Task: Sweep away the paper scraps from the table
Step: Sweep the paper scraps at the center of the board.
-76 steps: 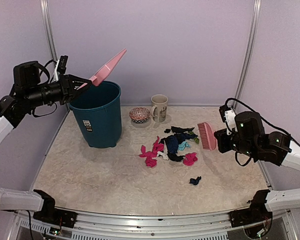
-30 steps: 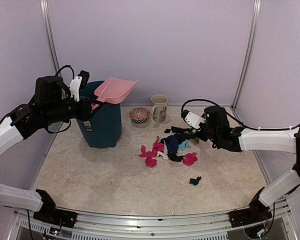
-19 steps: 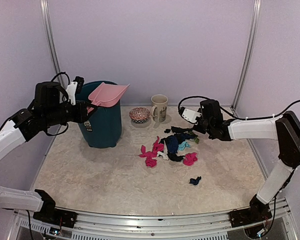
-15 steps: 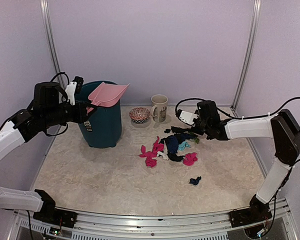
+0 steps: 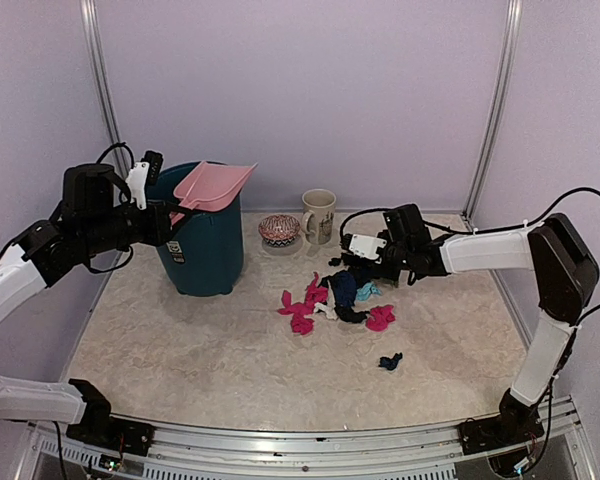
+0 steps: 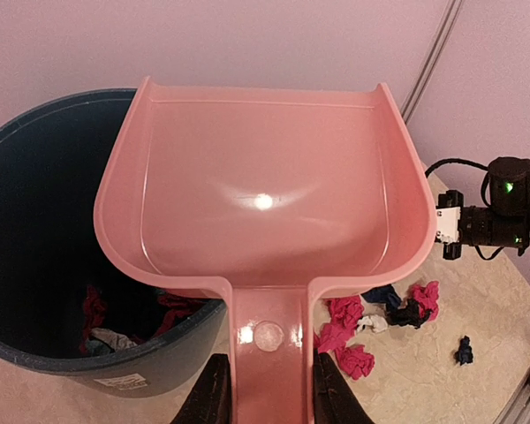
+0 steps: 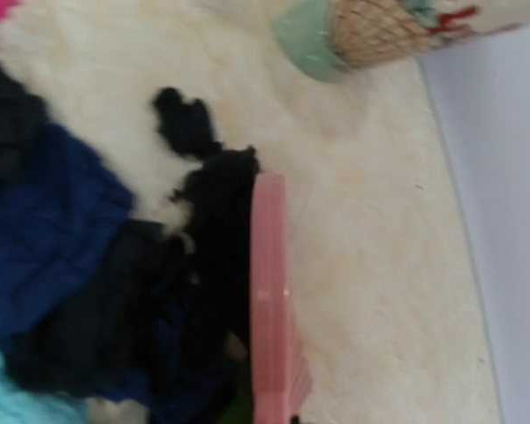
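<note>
The paper scraps (image 5: 345, 290) lie in a pile at mid-table, black, navy, teal and magenta, with one navy scrap (image 5: 390, 361) apart nearer the front. My right gripper (image 5: 380, 262) is low at the pile's far right edge. Its fingers are hidden, and the pink brush (image 7: 269, 300) in it rests against black and navy scraps (image 7: 62, 221). My left gripper (image 6: 269, 393) is shut on the handle of the pink dustpan (image 6: 261, 185), held level and empty above the teal bin (image 5: 200, 240). More scraps (image 6: 97, 309) lie inside the bin.
A mug (image 5: 319, 215) and a patterned bowl (image 5: 279, 230) stand at the back of the beige table (image 5: 180, 340), just behind the pile. The mug is close to the brush. A metal rail (image 5: 300, 435) runs along the front edge.
The right arm has swung left and down, bringing the brush to the far side of the pile. The dustpan has gone from tipped up to level and been lowered above the bin.
</note>
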You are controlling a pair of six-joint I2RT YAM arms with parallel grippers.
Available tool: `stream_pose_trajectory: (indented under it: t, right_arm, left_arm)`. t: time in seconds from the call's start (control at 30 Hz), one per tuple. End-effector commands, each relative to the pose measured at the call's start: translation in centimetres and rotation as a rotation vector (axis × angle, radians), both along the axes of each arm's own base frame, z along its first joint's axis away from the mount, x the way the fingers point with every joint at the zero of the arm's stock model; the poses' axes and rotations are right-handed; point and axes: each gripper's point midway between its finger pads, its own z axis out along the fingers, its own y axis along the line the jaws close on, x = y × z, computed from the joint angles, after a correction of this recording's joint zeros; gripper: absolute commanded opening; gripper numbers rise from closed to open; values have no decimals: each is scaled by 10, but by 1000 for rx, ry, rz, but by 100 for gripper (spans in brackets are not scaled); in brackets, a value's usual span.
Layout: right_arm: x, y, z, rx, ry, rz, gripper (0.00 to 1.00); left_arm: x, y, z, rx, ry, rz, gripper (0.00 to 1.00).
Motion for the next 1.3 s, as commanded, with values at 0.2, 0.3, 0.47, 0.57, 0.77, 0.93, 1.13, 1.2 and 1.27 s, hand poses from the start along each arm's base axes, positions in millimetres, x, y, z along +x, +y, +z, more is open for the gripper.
stream_pose_trajectory:
  t: [0.2, 0.3, 0.47, 0.57, 0.77, 0.93, 1.13, 1.2, 1.27]
  right_arm:
    - [-53, 20, -13, 19, 137, 153, 0]
    - [-71, 22, -11, 13, 144, 181, 0]
    - [-104, 26, -9, 6, 175, 212, 0]
    - [-123, 29, 0, 15, 185, 234, 0]
    - [-128, 22, 46, 22, 69, 188, 0]
    - [-101, 14, 92, 11, -113, 103, 0]
    - [-66, 38, 104, 8, -238, 93, 0]
    - [-56, 52, 98, 8, -244, 119, 0]
    - [-45, 66, 94, 7, -261, 145, 0]
  left_arm:
    - [1, 5, 10, -13, -44, 20, 0]
    - [1, 4, 10, -12, -44, 19, 0]
    - [1, 4, 10, -11, -42, 17, 0]
    - [2, 4, 9, -8, -40, 16, 0]
    - [3, 3, 6, -4, -31, 15, 0]
    - [3, 3, 6, -3, -31, 15, 0]
    - [3, 6, 8, -3, -38, 26, 0]
    - [4, 7, 7, 1, -38, 31, 0]
    - [4, 7, 6, 1, -38, 32, 0]
